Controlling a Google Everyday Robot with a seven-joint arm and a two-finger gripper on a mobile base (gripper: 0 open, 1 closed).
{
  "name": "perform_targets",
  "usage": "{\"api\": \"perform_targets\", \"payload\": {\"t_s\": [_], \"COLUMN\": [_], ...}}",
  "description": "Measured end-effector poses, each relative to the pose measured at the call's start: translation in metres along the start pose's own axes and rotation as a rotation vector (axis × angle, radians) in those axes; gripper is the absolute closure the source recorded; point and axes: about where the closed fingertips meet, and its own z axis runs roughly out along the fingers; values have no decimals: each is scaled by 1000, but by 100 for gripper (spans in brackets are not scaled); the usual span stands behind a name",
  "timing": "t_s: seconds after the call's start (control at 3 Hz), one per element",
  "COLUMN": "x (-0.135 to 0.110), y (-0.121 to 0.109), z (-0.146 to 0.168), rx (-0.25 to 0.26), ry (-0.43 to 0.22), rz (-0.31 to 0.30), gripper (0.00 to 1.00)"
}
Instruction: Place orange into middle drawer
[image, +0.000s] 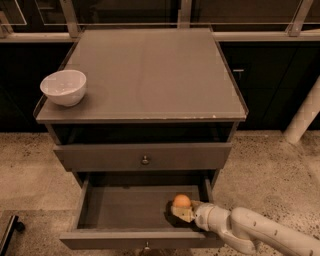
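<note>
The orange (182, 201) sits inside the middle drawer (120, 209), which is pulled out, toward its right side. My gripper (183, 212) reaches into the drawer from the lower right, right against the near side of the orange. The white arm behind it crosses the drawer's front right corner. The drawer's floor to the left of the orange is bare.
The drawer above (145, 156) is closed, with a small round knob. A white bowl (63, 87) stands at the left edge of the cabinet top (150, 75). A white post (305, 115) stands at the right on the speckled floor. A dark object (10, 230) lies at lower left.
</note>
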Motion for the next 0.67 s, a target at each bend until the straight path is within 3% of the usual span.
{"api": "perform_targets", "payload": {"t_s": [0.33,0.67], "x": [0,0], "y": [0,0], "z": [0,0], "rx": [0,0], "ry": [0,0], "rz": [0,0], "gripper": [0,0]}}
